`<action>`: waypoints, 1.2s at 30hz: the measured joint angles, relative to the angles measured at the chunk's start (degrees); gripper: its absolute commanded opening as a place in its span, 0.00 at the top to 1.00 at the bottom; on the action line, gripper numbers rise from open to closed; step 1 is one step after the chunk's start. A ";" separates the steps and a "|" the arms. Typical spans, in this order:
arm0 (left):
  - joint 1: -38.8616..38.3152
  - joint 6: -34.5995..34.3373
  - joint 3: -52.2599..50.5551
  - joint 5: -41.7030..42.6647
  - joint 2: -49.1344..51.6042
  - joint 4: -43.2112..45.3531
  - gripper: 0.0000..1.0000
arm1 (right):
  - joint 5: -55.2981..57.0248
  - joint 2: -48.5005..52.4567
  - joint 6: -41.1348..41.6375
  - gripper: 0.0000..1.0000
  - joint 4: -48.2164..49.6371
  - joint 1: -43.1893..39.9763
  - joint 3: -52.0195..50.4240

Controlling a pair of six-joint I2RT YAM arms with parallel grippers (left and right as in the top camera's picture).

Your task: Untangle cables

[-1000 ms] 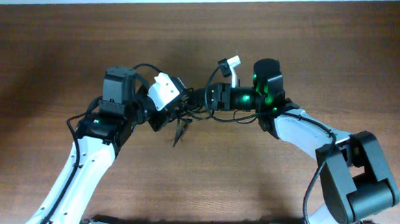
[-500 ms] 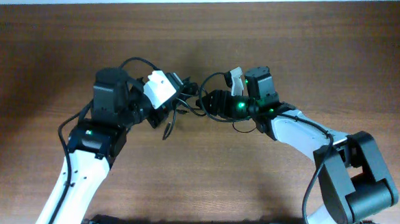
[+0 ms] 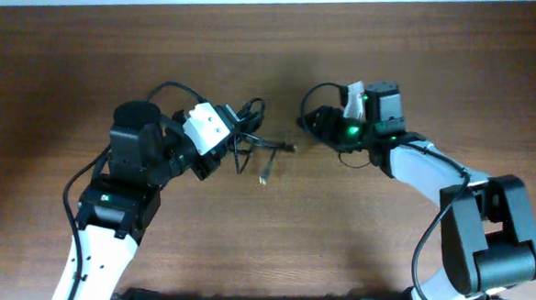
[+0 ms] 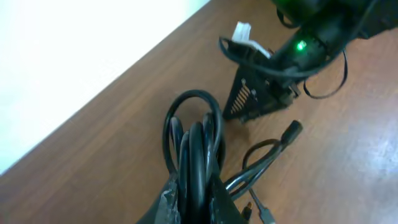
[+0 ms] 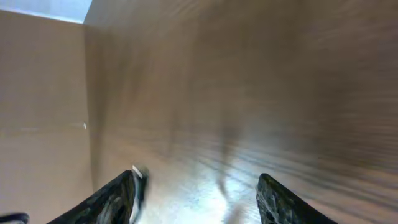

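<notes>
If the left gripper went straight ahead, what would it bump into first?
The left gripper, shut on the cables, would probably hit the right gripper first; depth is unclear.

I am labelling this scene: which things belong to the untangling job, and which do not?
Job: thin black cables with small plugs; left gripper clamping them; open right gripper.
Not job: brown wooden table; thick black wire on the left arm.

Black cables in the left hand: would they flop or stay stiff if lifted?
Probably floppy: the cables curl in loose loops from the left hand, ends hanging above the table. Likely light, since they look thin. The plug end may swing or snag.
</notes>
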 measured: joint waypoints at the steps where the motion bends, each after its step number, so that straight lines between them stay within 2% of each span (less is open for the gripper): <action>1: 0.00 -0.11 0.00 0.00 0.00 -0.52 1.00 | 0.20 0.00 -0.11 0.32 0.00 -0.50 0.00; 4: 0.00 -0.22 0.00 0.00 0.00 -1.46 1.00 | 0.09 0.00 -0.90 0.25 0.00 -1.66 -0.02; 8: 0.00 -0.22 0.00 -0.02 0.00 -1.46 1.00 | -6.45 0.00 -1.55 0.25 2.21 -5.07 -0.09; 12: 0.00 -0.24 0.00 0.00 0.28 -1.64 1.00 | -22.53 0.02 -0.87 0.30 18.45 -5.66 -0.50; 14: 0.00 -0.24 0.02 0.00 1.81 -1.75 1.00 | -26.99 -0.02 0.94 0.34 23.54 -4.57 -0.55; 20: 0.00 -0.28 0.00 0.00 6.97 -1.90 1.00 | -33.44 -0.04 16.48 0.46 44.63 3.15 -0.50; 23: 0.00 -0.42 0.02 -0.02 7.17 -1.90 1.00 | -33.14 -0.04 20.55 0.48 45.31 7.23 -0.50; 30: 0.11 -0.44 0.00 0.00 7.21 -1.86 1.00 | -26.91 -0.04 22.71 0.48 40.28 12.59 -0.50; 36: 0.70 -0.48 0.35 1.79 7.21 -3.06 1.00 | -24.48 -0.02 24.02 0.53 44.04 13.25 -0.72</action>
